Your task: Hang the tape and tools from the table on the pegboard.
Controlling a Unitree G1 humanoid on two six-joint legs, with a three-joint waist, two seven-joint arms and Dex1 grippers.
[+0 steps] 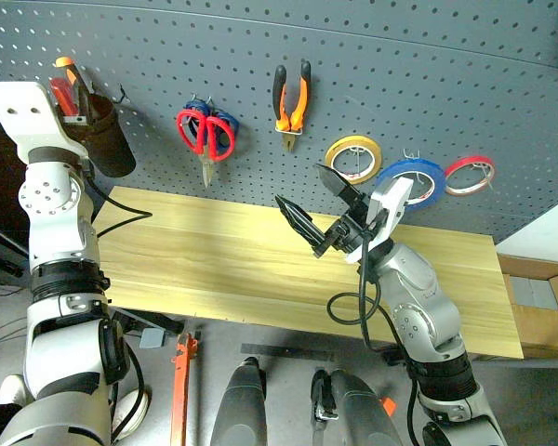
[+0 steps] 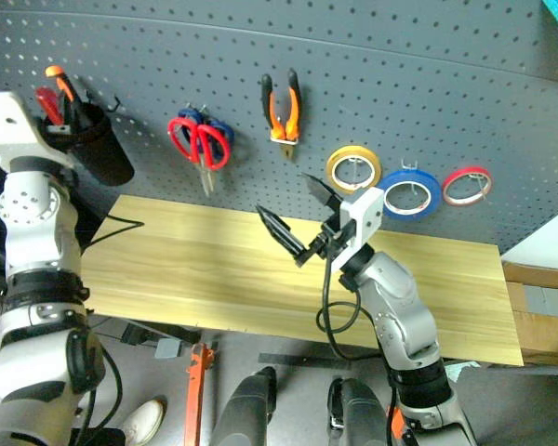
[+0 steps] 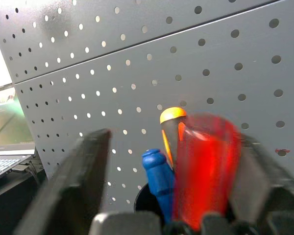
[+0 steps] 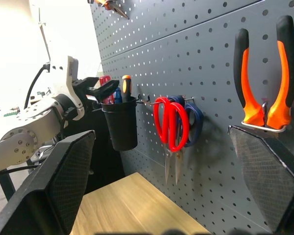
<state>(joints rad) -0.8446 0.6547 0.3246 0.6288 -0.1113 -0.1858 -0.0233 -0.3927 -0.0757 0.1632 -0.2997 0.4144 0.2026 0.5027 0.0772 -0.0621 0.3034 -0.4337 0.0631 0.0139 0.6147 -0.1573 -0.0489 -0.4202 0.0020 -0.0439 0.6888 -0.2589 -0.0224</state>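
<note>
Screwdriver (image 3: 206, 166) lodged upright in black cup (image 4: 120, 125) on pegboard (image 1: 400, 74), red handle up, long axis near vertical, directly between spread fingers of left claw (image 3: 171, 181), released. Right claw (image 1: 321, 209) agape and empty over table (image 1: 214, 260), well apart from cup; left arm nearer.

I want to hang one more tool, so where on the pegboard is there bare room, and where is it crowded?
The pegboard is bare along its upper band above the pliers, and between the black cup and the red scissors. It is crowded on the right, where the yellow tape, blue tape and red tape hang close together.
</note>
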